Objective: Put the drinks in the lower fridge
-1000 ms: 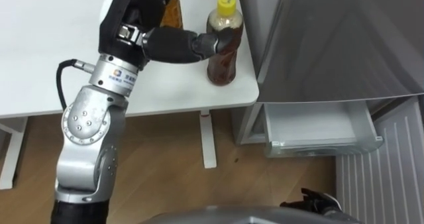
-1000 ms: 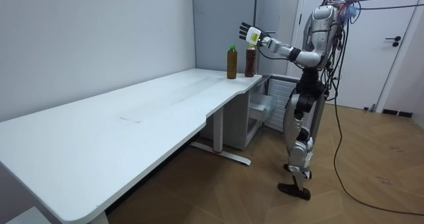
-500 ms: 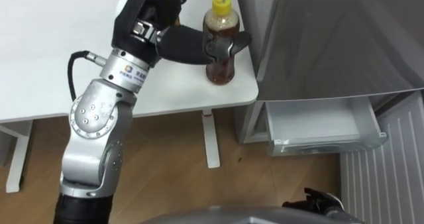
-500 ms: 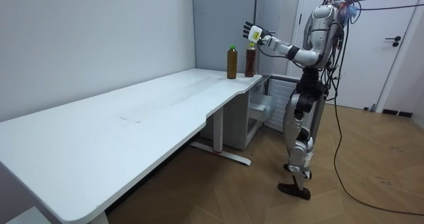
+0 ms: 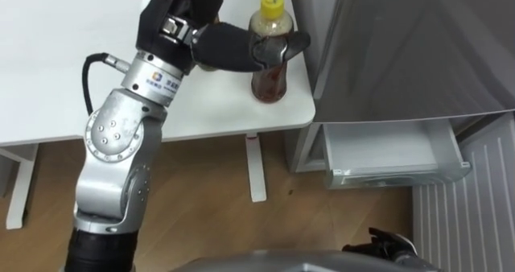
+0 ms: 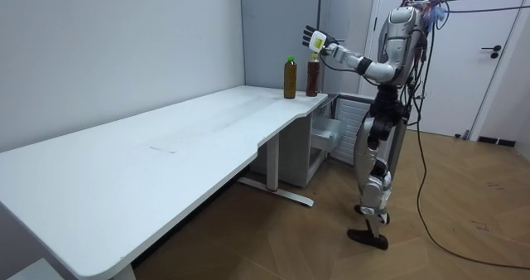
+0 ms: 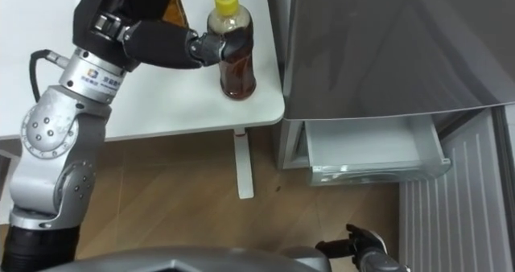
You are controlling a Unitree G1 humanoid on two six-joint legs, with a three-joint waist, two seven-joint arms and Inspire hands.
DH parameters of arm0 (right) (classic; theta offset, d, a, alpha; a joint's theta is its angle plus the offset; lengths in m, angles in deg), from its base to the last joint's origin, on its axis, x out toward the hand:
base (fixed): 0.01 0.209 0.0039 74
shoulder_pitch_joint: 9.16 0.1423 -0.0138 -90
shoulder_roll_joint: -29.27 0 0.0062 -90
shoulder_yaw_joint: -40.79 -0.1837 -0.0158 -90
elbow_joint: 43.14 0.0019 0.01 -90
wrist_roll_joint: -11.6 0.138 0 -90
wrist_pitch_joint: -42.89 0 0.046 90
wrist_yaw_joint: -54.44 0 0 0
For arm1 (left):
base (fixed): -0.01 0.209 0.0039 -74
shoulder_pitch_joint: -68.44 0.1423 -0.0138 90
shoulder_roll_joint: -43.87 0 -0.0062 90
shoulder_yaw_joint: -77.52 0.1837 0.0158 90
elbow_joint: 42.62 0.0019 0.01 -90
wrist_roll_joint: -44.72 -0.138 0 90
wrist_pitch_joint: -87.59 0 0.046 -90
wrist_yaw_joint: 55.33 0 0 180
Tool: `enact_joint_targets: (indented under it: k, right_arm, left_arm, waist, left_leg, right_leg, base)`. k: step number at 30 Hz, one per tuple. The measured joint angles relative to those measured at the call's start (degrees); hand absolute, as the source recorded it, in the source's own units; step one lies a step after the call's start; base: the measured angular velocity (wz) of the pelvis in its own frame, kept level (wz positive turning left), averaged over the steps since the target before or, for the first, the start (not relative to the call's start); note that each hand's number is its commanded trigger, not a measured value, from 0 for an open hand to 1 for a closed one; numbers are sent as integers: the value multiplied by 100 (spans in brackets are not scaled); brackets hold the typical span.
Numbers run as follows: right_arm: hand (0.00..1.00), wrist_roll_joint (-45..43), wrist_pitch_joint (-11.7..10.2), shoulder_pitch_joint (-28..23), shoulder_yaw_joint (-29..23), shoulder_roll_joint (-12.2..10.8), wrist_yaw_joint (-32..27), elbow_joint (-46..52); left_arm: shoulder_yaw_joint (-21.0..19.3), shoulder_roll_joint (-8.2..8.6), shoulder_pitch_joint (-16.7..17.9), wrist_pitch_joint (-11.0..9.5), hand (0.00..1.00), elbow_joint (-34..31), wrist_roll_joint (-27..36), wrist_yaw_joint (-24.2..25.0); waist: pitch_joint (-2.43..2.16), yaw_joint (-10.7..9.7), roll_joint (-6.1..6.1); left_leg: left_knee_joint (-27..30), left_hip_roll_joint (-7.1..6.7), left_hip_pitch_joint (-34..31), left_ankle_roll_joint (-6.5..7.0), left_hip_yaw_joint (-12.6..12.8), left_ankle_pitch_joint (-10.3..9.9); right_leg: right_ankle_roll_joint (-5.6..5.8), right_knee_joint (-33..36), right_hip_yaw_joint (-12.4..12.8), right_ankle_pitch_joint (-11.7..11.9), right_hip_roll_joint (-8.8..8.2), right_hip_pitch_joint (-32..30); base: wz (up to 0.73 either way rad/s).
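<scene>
A brown tea bottle (image 5: pixel 269 79) with a yellow cap stands upright at the white table's (image 5: pixel 48 71) near right corner, beside the grey fridge (image 5: pixel 402 47). My left hand (image 5: pixel 229 47) reaches in from the left, and its thumb lies across the front of the bottle's shoulder. In the room view the left hand (image 6: pixel 310 38) holds its fingers straight and spread above the bottle (image 6: pixel 312 77). A second brown bottle (image 6: pixel 290 77) with a green cap stands just beyond, mostly hidden behind my hand in the eye views. My right hand (image 7: pixel 362 249) hangs low at the bottom edge.
The fridge's lower drawer (image 5: pixel 394 155) stands pulled out, white inside, below the grey upper door. A table leg (image 5: pixel 254 171) stands on the wooden floor between the table and the fridge. I stand at the table's end beside the fridge.
My left hand has pushed further right, and its thumb has slid across the bottle's front to its right side. The bottle stays on the table corner.
</scene>
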Motion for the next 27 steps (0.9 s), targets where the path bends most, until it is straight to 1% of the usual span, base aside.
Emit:
enact_joint_targets:
  k: [3,7,15,25,27]
  right_arm:
    - [0,-5,0,-12,-1,-19,-18,19]
    - [0,-127,0,-41,-3,-21,-13,64]
    - [0,-142,-5,-42,-2,-21,-16,61]
    - [0,-152,-7,-45,1,-22,0,67]
    - [0,-153,-8,-45,1,-22,10,68]
  left_arm:
    - [-2,-2,21,0,0,17,1,-28]
    - [-2,-4,73,0,0,45,1,-27]
    - [9,-20,223,-3,0,306,6,-28]
    - [209,-41,223,-25,0,394,5,-19]
    - [210,-42,223,-28,0,446,5,-12]
  waist:
    - [8,8,-45]
    - [3,8,-73]
    - [-4,5,-78]
    - [6,5,-105]
    - [6,7,-109]
  left_leg:
    - [-1,1,16,0,6,0]
    - [7,-1,4,0,6,0]
    - [17,-3,18,0,14,0]
    - [13,1,19,0,33,0]
    - [13,5,21,1,85,0]
  right_leg:
    - [0,10,15,0,0,10]
    - [0,11,16,0,-1,22]
    - [0,7,25,0,-1,18]
    - [0,13,29,0,-2,14]
    - [0,14,33,0,-2,9]
  base:
    - [0]
    - [0]
    - [0]
    - [0]
    - [0]
